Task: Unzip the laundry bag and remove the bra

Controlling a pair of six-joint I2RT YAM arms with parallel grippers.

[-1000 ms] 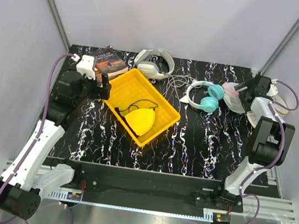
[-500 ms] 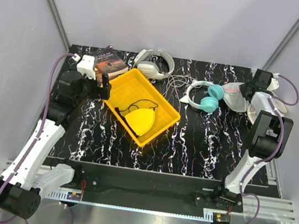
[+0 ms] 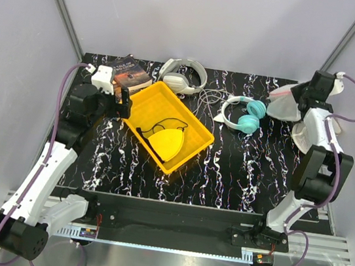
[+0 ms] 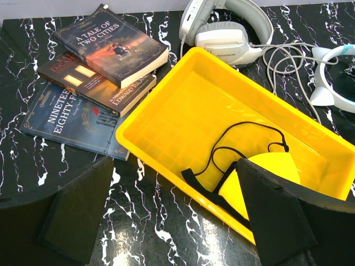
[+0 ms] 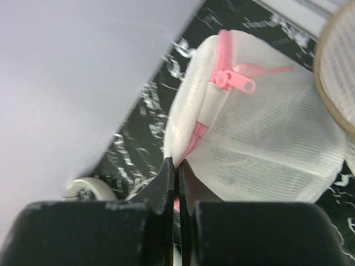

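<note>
Altogether three books (image 4: 113, 41) (image 4: 97, 80) (image 4: 61, 113), two headsets (image 3: 182, 75) (image 3: 243, 114), one laundry bag (image 5: 260, 144)

laundry bag (image 5: 266, 138): contents unreadable through mesh | yellow bra (image 4: 277, 165): partly behind left fingers (image 4: 277, 221) | cream bag (image 5: 341, 66): cropped

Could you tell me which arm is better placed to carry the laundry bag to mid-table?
Right: the right gripper is shut on the pink rim of the bag, whereas the left gripper hangs open by the tray.
</note>
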